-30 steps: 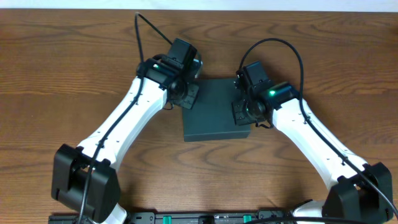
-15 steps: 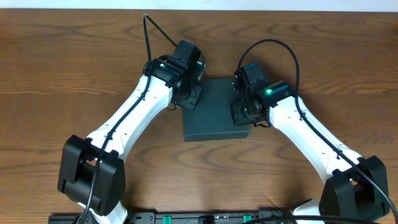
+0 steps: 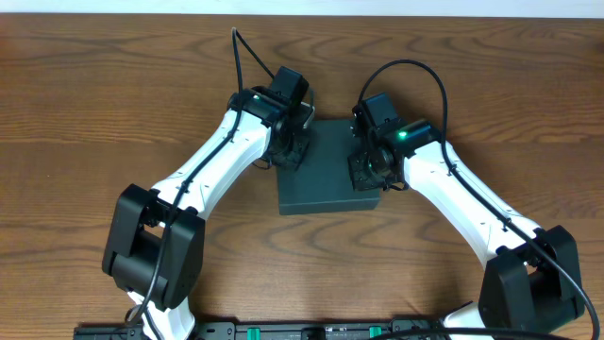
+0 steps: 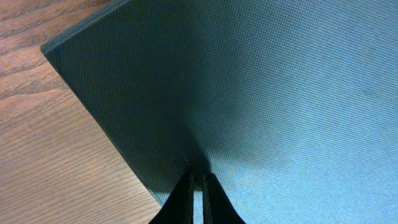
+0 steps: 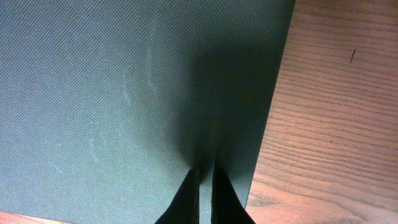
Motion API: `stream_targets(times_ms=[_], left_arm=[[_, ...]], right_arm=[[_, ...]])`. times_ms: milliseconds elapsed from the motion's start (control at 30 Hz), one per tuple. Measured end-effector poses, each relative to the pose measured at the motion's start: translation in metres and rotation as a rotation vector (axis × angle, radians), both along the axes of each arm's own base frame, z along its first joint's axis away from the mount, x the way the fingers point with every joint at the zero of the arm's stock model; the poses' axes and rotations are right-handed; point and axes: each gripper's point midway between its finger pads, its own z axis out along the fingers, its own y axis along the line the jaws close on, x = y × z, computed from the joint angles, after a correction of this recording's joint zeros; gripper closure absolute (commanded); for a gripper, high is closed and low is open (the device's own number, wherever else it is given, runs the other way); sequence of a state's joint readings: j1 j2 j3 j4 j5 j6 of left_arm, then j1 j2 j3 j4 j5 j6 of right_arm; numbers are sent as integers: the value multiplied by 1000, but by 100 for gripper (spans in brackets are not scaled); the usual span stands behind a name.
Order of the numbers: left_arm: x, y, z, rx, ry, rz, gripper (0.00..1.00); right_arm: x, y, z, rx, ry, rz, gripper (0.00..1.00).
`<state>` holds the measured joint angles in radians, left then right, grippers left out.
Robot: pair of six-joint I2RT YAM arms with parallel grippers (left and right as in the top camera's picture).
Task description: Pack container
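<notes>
the container (image 3: pixel 326 179) is seen lying flat near the middle of the tabletop (image 3: pixel 94 113), its lid shut and its dark teal-green top finely textured. 2 arms are reached in over it from the near side. the left fingers (image 4: pixel 185 194) are brought down over the lid just inside its left edge, with 1 corner of the box shown further off in the left wrist view. they are drawn together, only a thin slit is left between them, and nothing is held. the right fingers (image 5: pixel 222 194) are placed over the lid near its right edge, with bare wood shown just beyond that edge. they too are pressed nearly together and nothing is gripped. a dark shadow is cast on the lid at both pairs of tips. whether the tips are actually touching the lid cannot be told.
</notes>
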<state>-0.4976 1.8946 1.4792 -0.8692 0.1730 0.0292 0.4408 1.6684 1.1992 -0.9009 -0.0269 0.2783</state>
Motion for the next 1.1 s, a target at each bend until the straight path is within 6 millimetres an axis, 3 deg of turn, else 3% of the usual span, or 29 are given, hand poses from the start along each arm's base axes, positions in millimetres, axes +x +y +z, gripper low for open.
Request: stream_targets(times_ms=[433,533,633,667,700,767,867,933,967,1100], left_arm=[[0,-1,0,-7,3,-3,94],[0,-1,0,-7,3,-3,94],[0,-1,0,-8,1,-6,86],[1,-1,1,-11,0,-3,83],[1,-1,2,-11,-3,-3,70],[5,5,5,-6,-16,9,53],[19,24,19,-10,-55,62,49],[31,45,34,-20,-95,125,35],[38,60,45,-27,-122,164,27],[54,120,80,-36,-203,324,15]], right_arm=[[0,0,0,0,0,1,99],[5,2,1,9,-19,1,94],[18,9,3,27,-63,18,88],[23,11,4,31,-76,34,75],[25,12,4,32,-81,36,66],[36,14,9,34,-103,47,61],[63,8,28,50,-165,24,57],[87,-2,51,69,-233,-14,51],[102,-13,67,79,-277,-48,49],[137,-65,103,75,-382,-153,40]])
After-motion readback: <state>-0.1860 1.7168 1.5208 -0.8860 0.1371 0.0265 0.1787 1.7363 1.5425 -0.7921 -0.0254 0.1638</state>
